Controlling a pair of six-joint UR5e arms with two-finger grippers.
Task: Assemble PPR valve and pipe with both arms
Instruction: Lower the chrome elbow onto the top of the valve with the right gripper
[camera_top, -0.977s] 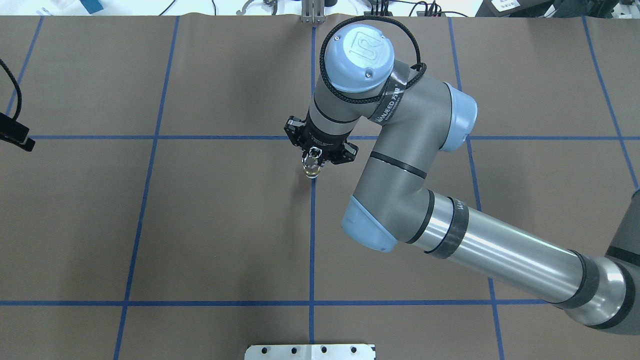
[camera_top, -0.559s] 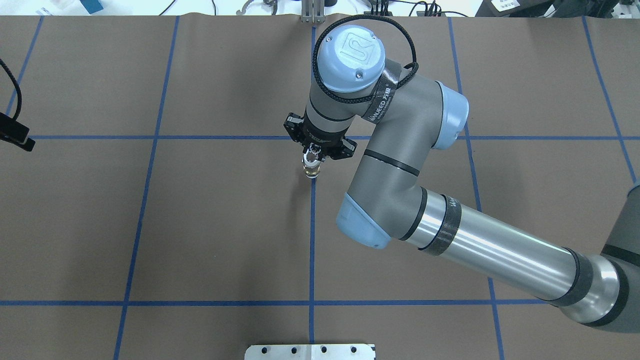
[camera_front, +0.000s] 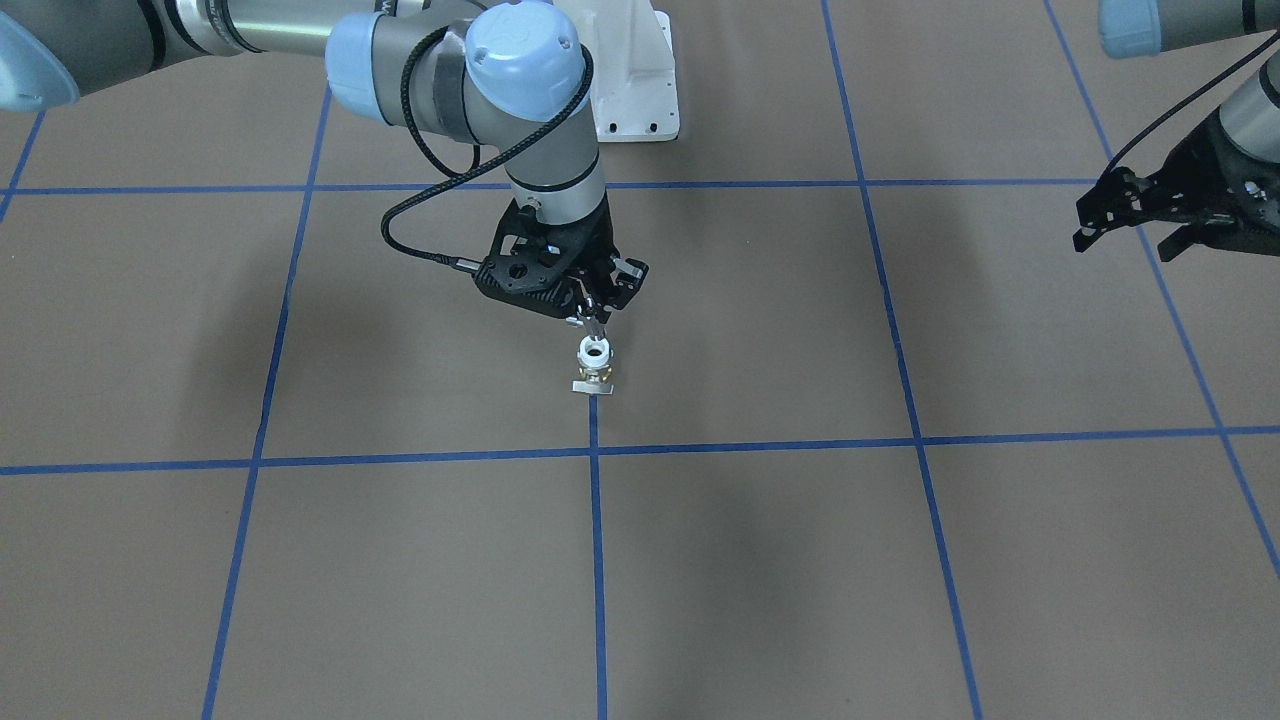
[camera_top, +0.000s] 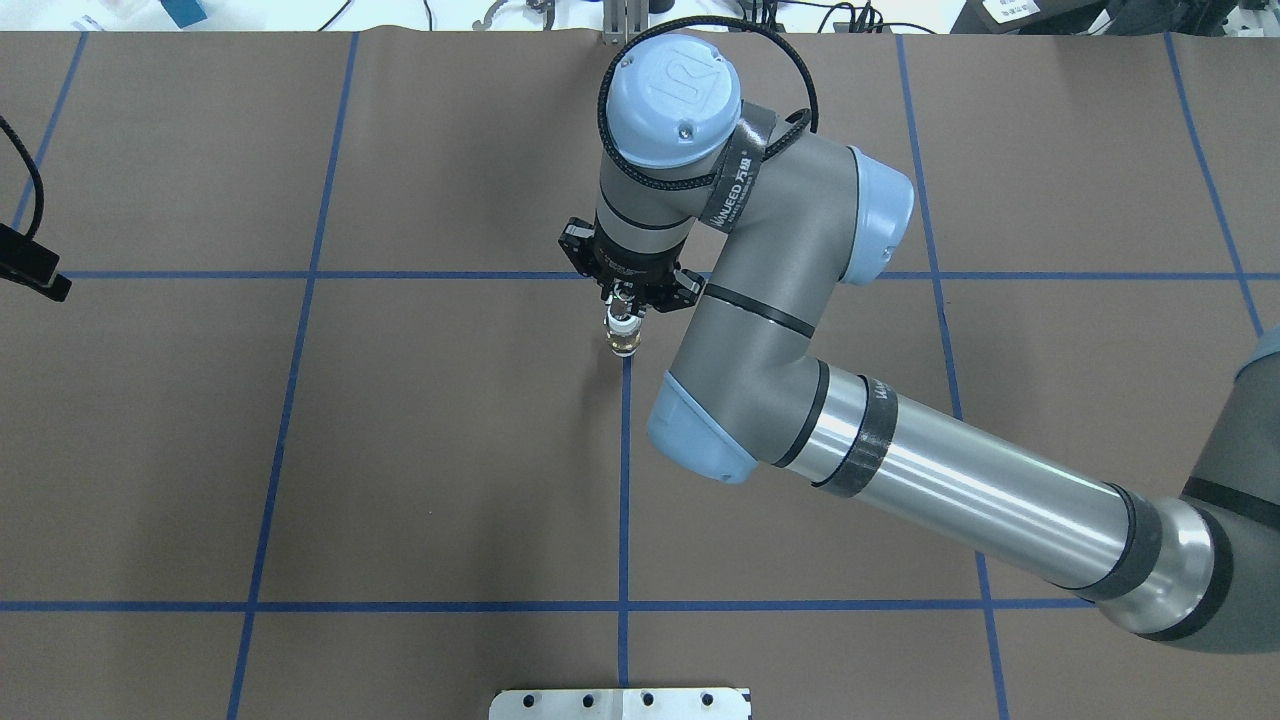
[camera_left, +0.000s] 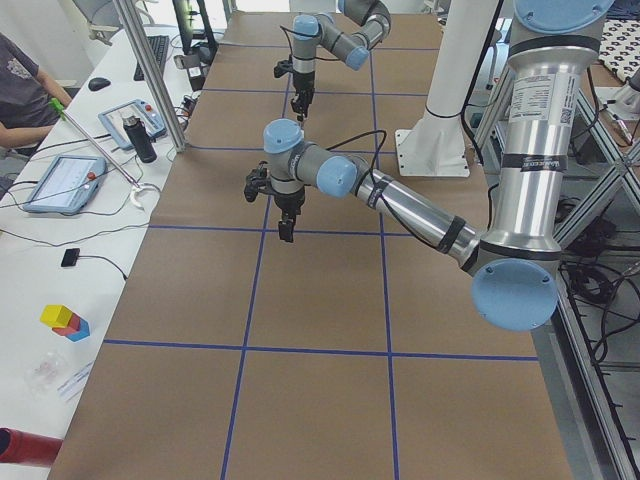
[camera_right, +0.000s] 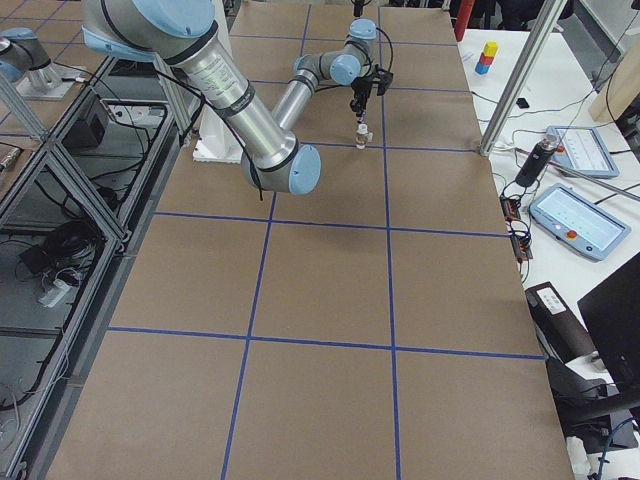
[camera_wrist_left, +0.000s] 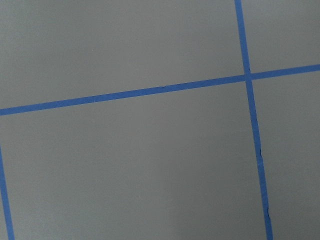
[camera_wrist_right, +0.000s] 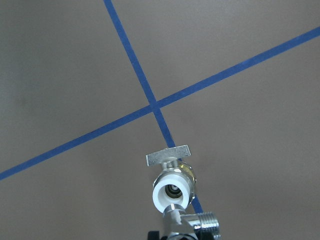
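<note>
While the right gripper (camera_front: 592, 326) is hanging just above the PPR valve (camera_front: 593, 366), its fingers are pinching the pipe (camera_wrist_right: 199, 223), and the wrist view is cutting off most of that shiny piece. The valve is standing upright on a blue tape line (camera_top: 624, 480), with its white collar (camera_wrist_right: 172, 192) facing up and its lever handle (camera_wrist_right: 168, 155) sticking out sideways. Whether pipe and collar are touching is hard to tell. The left gripper (camera_front: 1122, 245) is hovering well apart, jaws spread, its arm running out of frame.
</note>
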